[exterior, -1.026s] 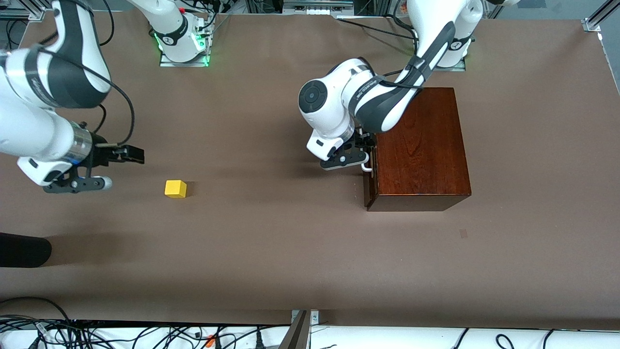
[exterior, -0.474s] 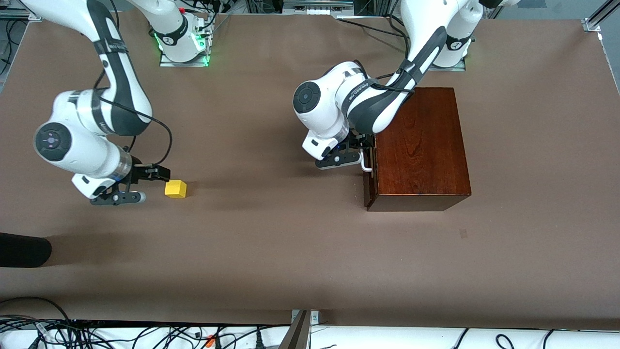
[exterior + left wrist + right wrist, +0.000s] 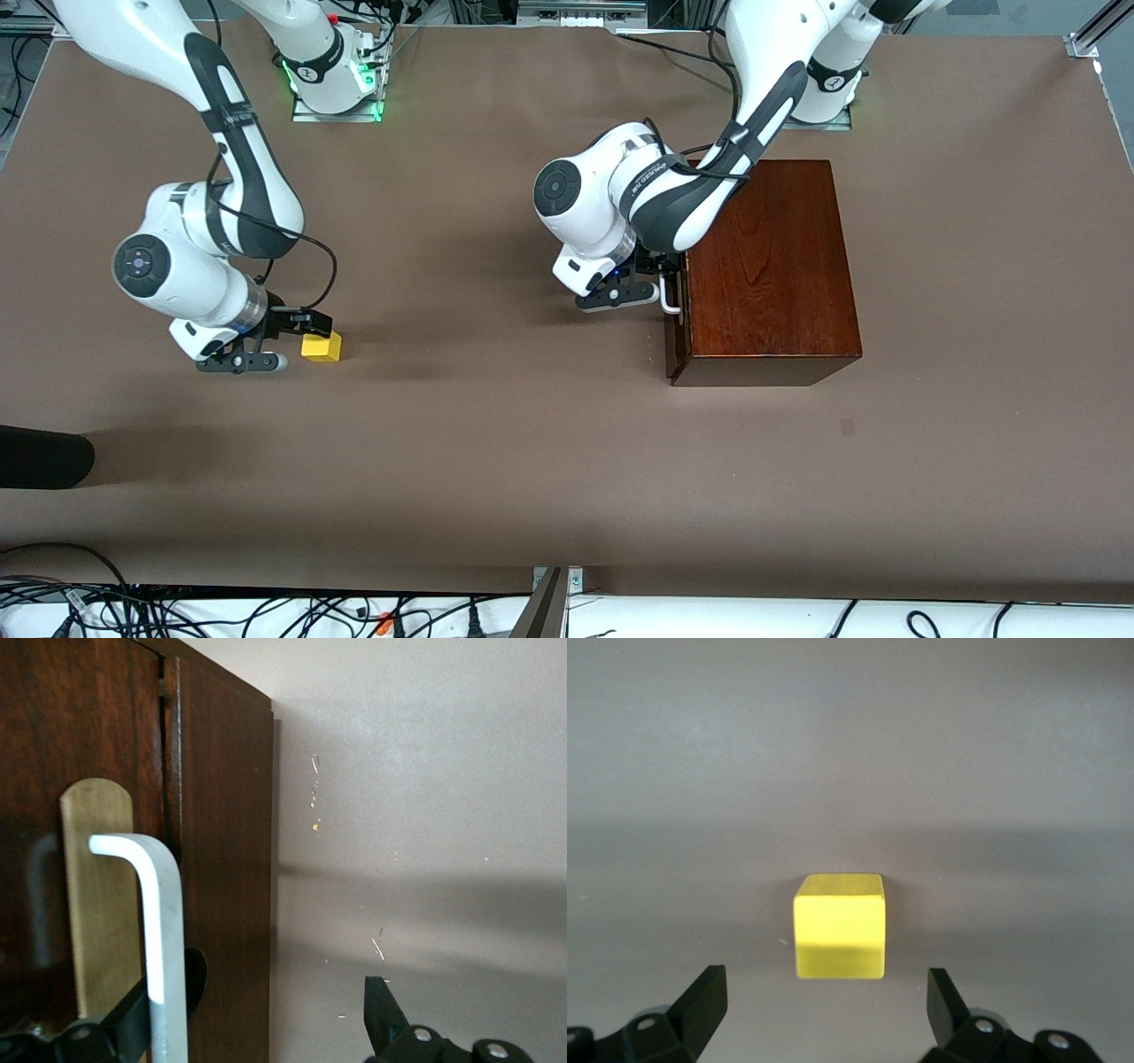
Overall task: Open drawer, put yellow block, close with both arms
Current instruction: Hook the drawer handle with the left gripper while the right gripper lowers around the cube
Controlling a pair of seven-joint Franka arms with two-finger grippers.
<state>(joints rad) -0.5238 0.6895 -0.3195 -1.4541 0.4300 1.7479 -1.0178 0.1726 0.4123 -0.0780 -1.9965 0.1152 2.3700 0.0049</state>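
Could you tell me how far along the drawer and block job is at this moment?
Nothing is finished yet. The drawer is shut; the left gripper, open, is at its handle, not clamped. The right gripper, open, is lined up on the yellow block, which sits on the table. Opening, placing and closing all remain.

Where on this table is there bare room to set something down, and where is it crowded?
Free: the table between the yellow block and the wooden box, and the strip nearer the front camera. Crowded: at the drawer handle, by the left gripper, and beside the block, by the open right gripper.
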